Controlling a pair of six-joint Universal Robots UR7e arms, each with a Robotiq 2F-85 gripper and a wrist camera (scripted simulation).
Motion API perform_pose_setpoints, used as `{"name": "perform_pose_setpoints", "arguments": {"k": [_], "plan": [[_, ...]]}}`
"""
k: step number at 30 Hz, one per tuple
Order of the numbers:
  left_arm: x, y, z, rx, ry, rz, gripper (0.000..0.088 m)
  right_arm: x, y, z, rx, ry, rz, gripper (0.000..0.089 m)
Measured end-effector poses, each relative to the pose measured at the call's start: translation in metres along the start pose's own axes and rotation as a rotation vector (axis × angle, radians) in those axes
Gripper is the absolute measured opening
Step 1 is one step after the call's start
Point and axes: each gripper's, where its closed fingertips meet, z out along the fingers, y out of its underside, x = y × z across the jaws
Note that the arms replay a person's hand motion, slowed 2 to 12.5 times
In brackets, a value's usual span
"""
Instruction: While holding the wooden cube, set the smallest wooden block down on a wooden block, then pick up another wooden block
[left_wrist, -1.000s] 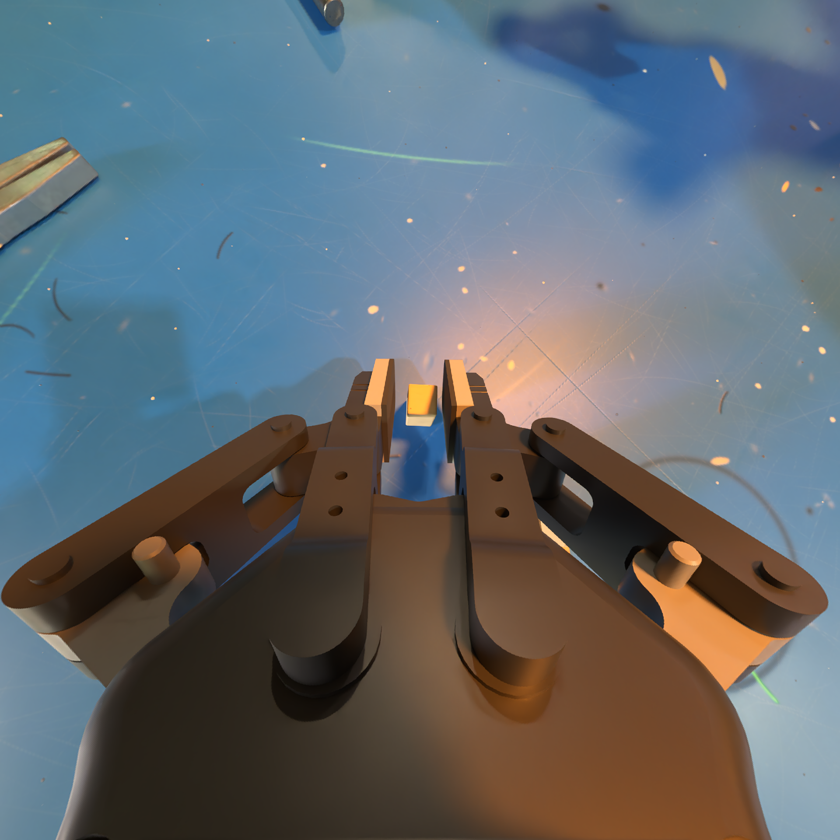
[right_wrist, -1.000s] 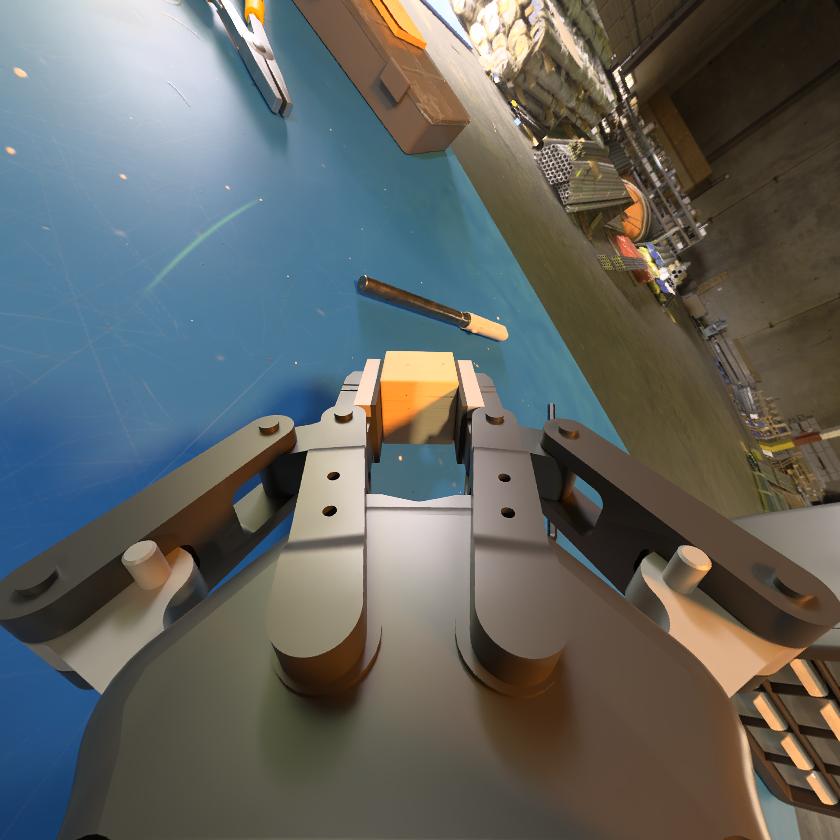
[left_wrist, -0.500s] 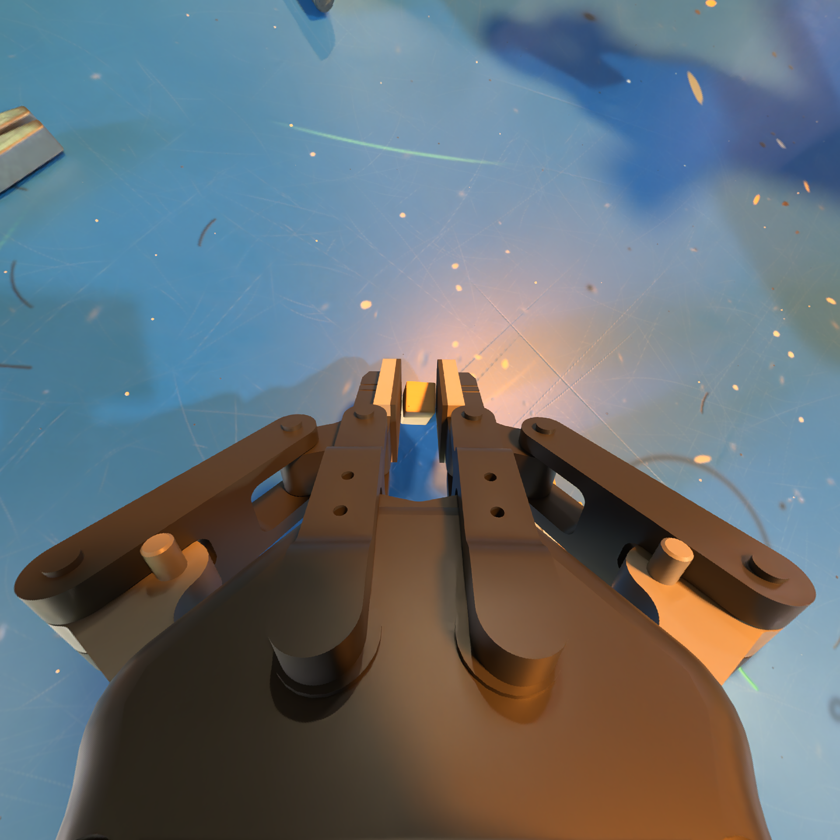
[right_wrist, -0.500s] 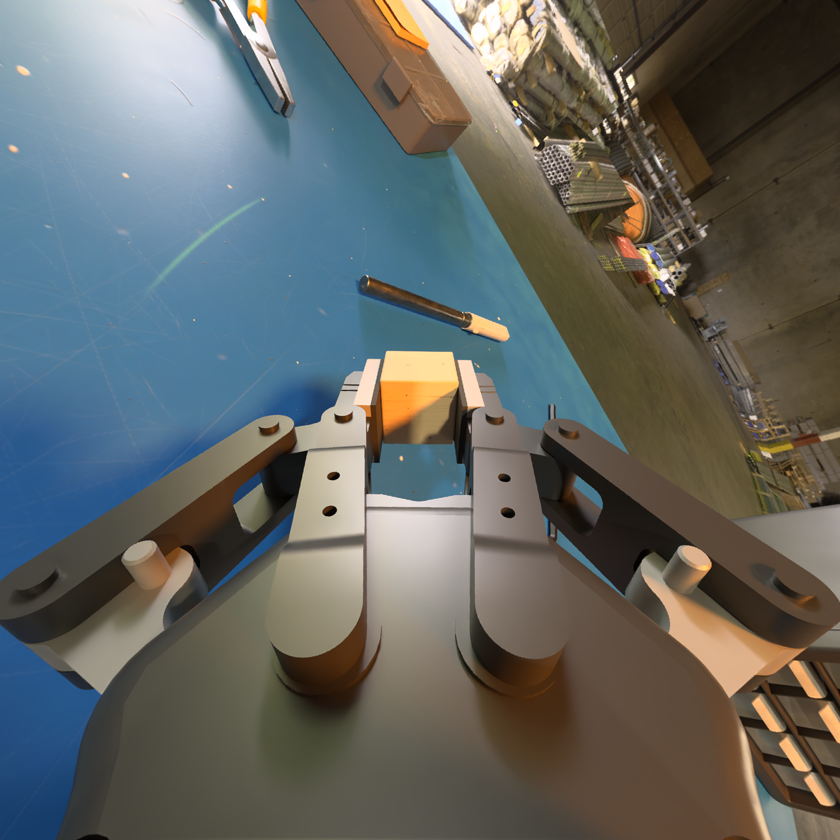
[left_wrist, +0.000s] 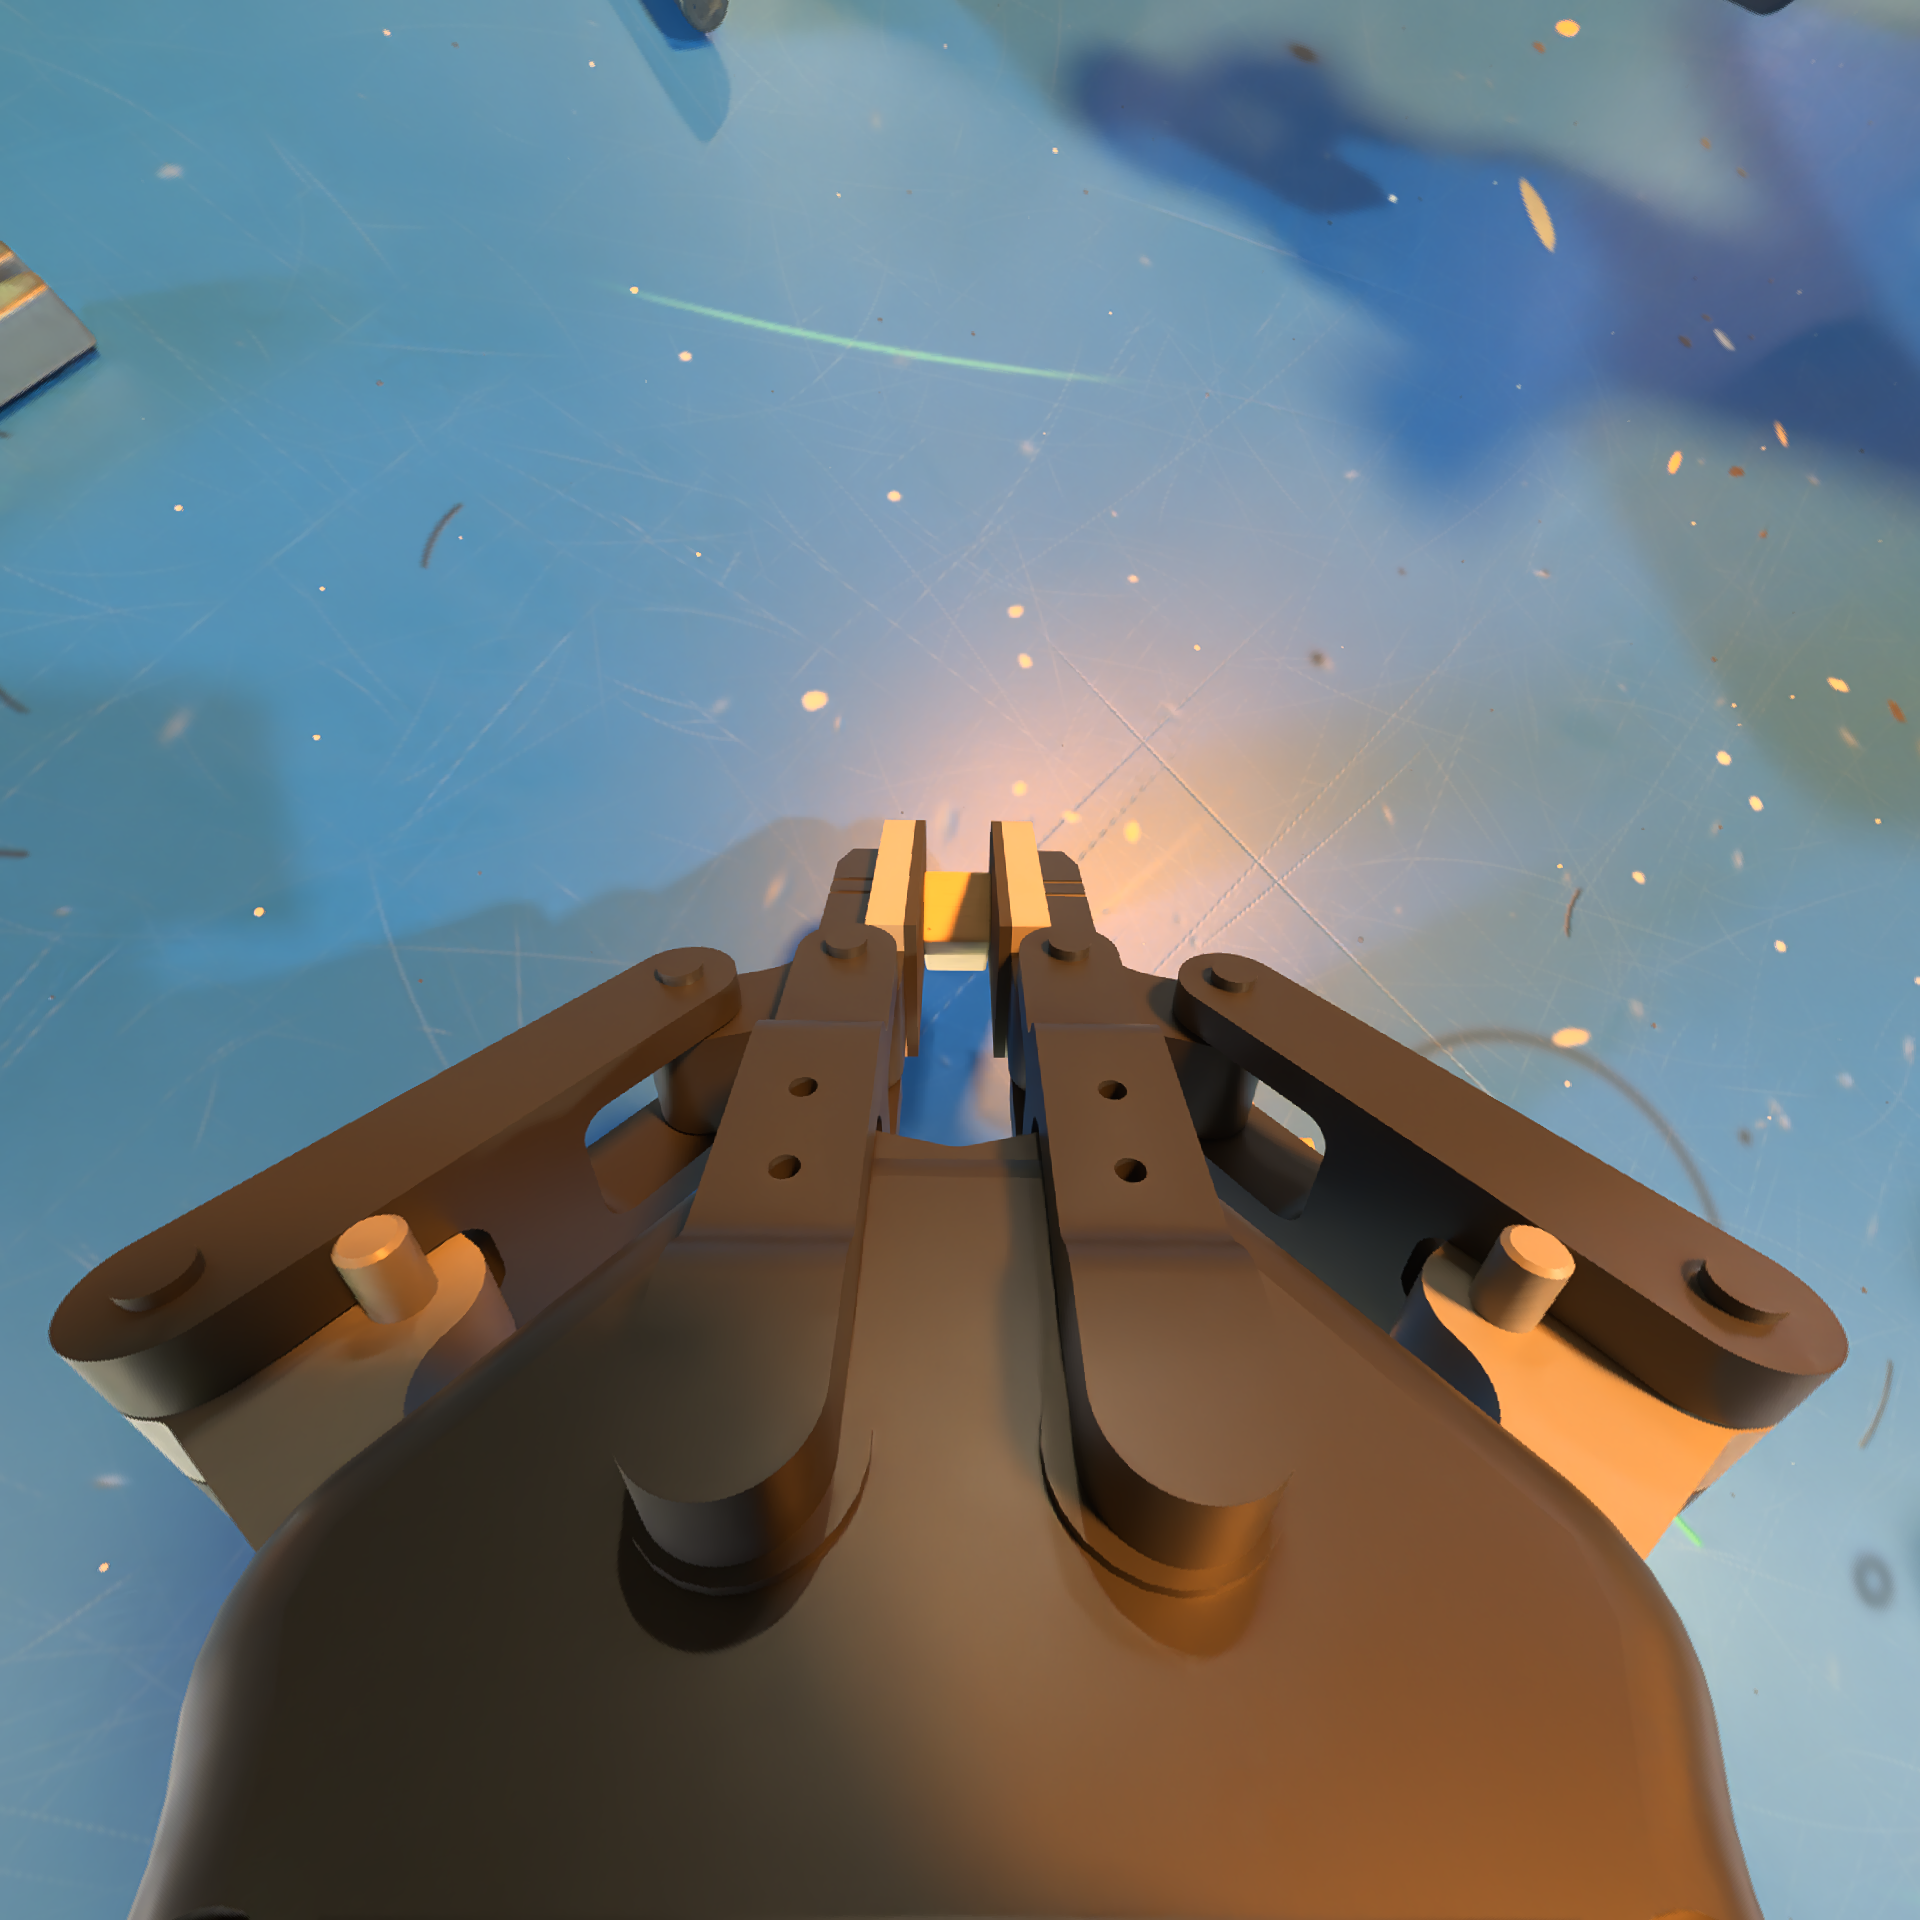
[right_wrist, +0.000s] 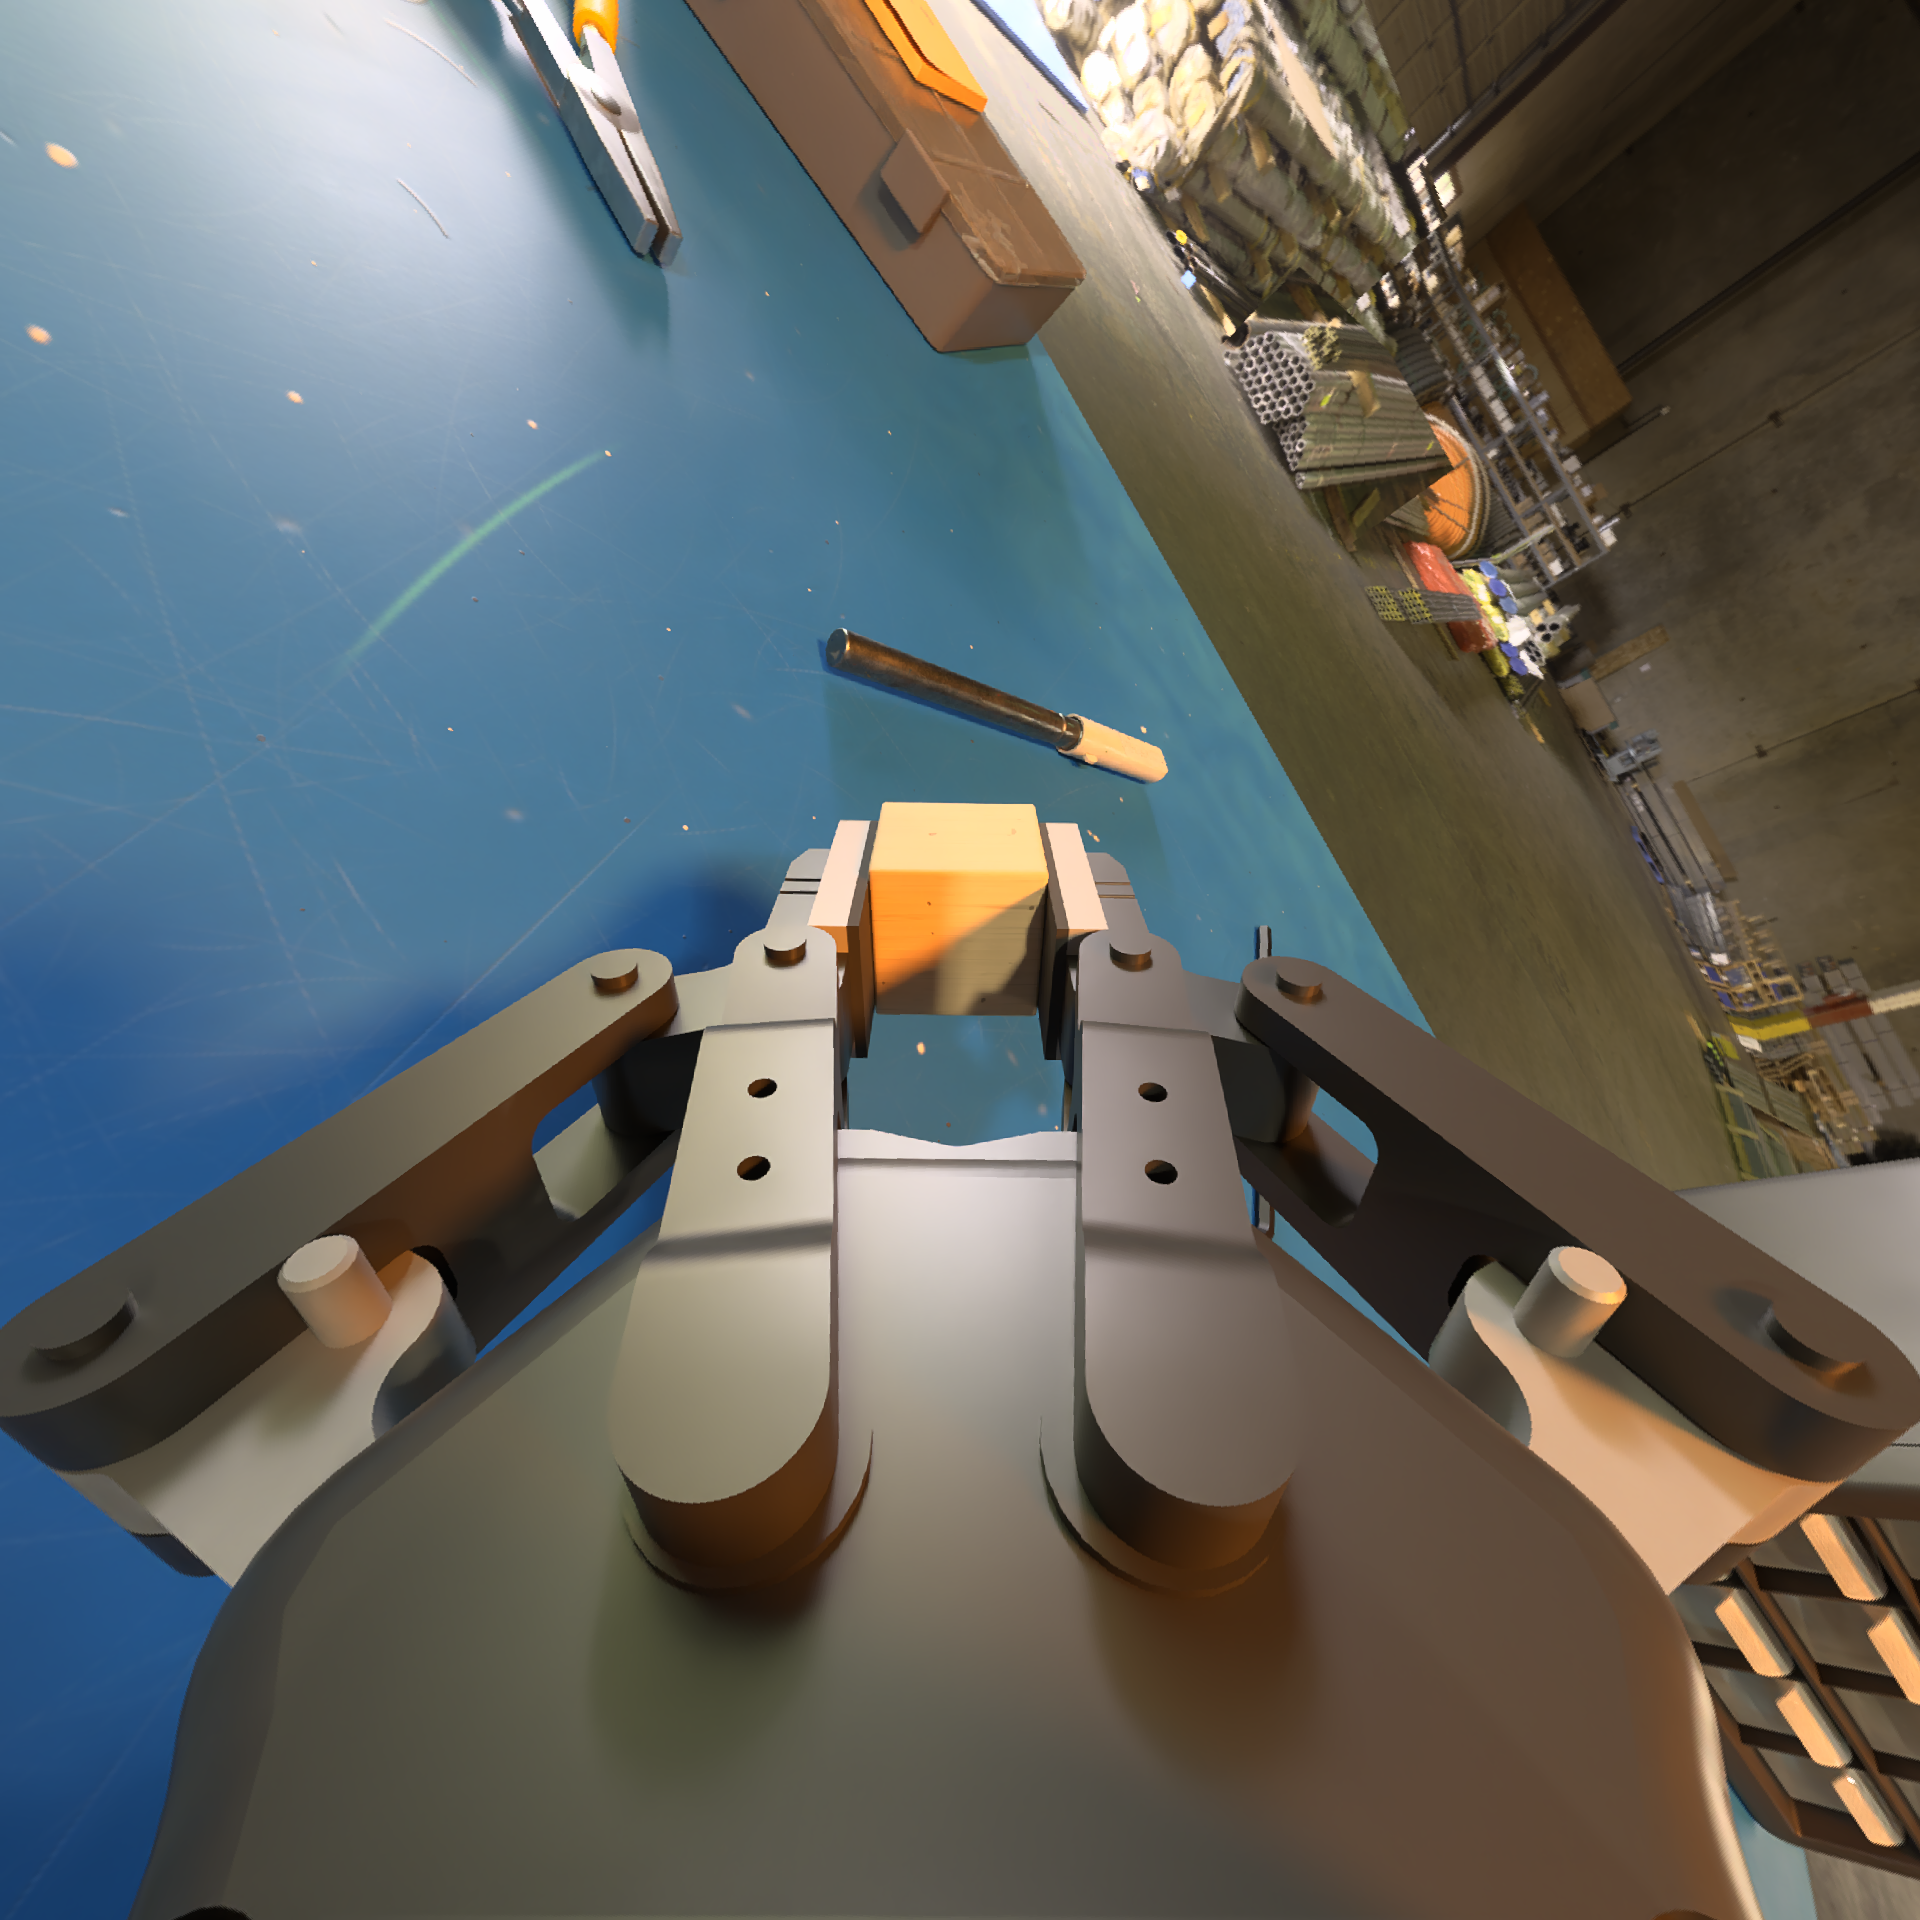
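Observation:
In the left wrist view, my left gripper (left_wrist: 956, 857) points down at the blue table (left_wrist: 623, 623). Its two pads (left_wrist: 896, 878) press on the sides of a very small wooden block (left_wrist: 954, 912), which sits low, at or just above the table. In the right wrist view, my right gripper (right_wrist: 956, 836) is shut on a larger wooden cube (right_wrist: 956, 914) and holds it above the table. No other wooden block shows in either view.
In the right wrist view, a metal rod with a pale wooden handle (right_wrist: 997, 707) lies just beyond the cube. A brown tool case (right_wrist: 914, 177) and a clamp-like tool (right_wrist: 613, 135) lie farther off. The table edge (right_wrist: 1299, 831) runs diagonally at right. In the left wrist view, a metal bar (left_wrist: 36, 332) lies at the left edge.
My left gripper's fingers have closed in from a wider gap onto the small block, and the view has shifted slightly. The right gripper and the cube have stayed still.

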Motion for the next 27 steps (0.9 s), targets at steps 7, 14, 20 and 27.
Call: {"name": "perform_pose_setpoints", "arguments": {"k": [7,14,20,27], "plan": [[0.0006,-0.002,-0.0012,0.016,0.005,-0.001,0.0108,-0.0003,0.0001,0.0002,0.0,-0.002,0.0,0.0254],[0.0019,-0.005,-0.0028,0.04,0.014,-0.01,0.0108,-0.0005,0.0003,0.0002,-0.001,-0.003,0.001,0.0254],[0.0034,-0.0073,-0.0041,0.058,0.028,-0.021,0.0108,-0.0004,0.0005,0.0002,-0.001,-0.003,0.001,0.0254],[0.0047,-0.0094,-0.0056,0.075,0.039,-0.025,0.0108,-0.0003,0.0005,0.0002,-0.001,-0.002,0.001,0.0254]]}}
